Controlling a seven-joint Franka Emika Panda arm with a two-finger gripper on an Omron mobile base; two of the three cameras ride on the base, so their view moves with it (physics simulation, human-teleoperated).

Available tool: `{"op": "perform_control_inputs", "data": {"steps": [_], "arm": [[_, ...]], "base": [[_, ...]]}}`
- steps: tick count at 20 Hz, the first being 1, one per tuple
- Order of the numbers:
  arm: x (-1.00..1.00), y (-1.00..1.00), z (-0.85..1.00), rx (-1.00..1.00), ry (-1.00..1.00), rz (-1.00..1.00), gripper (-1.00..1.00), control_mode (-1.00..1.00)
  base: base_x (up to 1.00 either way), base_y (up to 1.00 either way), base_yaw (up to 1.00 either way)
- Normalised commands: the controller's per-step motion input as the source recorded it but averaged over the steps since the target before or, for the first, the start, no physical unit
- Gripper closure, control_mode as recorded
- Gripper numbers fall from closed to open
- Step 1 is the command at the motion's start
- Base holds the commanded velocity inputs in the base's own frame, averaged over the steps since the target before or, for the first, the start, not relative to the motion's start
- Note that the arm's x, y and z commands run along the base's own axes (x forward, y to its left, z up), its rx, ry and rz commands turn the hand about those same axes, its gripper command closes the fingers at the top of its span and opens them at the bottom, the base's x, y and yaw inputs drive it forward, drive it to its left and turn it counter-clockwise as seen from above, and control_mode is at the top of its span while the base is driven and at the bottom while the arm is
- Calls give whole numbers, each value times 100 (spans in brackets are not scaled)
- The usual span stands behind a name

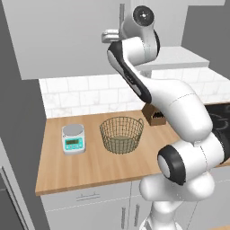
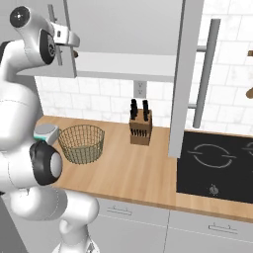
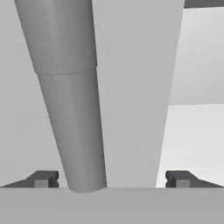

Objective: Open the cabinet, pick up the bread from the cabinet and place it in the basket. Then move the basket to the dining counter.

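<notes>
Scanning from the left, a scale (image 1: 73, 138) sat on the wood bench (image 1: 90, 166), and just to its right stood the basket (image 1: 121, 134), holding nothing. Right of that, a knife block (image 2: 140, 126) stood near the wall, with a dark cooktop (image 2: 217, 165) at the far right. Above the basket, the arm reached up to the cabinet (image 1: 63, 36), and the end effector (image 3: 111, 178) was at the bar handle (image 3: 72, 113) on the door edge. In the hand view its fingertips (image 3: 43, 179) stood wide apart, gripping nothing; the handle rose between them, nearer the left tip, its long axis running straight away from the hand, vertical in the room. That alignment mattered most: the fingers straddled the bar across its width, so closing should catch it. One door (image 2: 185, 74) at the right already stood open, edge-on. A small brown shape (image 2: 75, 52) past the hand on the shelf (image 2: 123, 64) might have been the bread, though I could not tell. The dining counter was elsewhere.
</notes>
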Motion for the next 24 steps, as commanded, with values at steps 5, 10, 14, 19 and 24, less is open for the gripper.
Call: {"op": "perform_control_inputs", "data": {"steps": [5, 10, 14, 19, 24], "arm": [[42, 10, 0, 0, -2, -1, 100, -100], [27, 23, 0, 0, 0, -1, 100, -100], [-66, 29, 0, 0, 0, 0, 100, -100], [-100, 29, 7, 0, 0, 0, 100, -100], [-100, 39, 5, 0, 0, 0, 100, -100]], "base": [[0, 0, 0], [0, 0, 0], [0, 0, 0], [0, 0, 0], [0, 0, 0]]}}
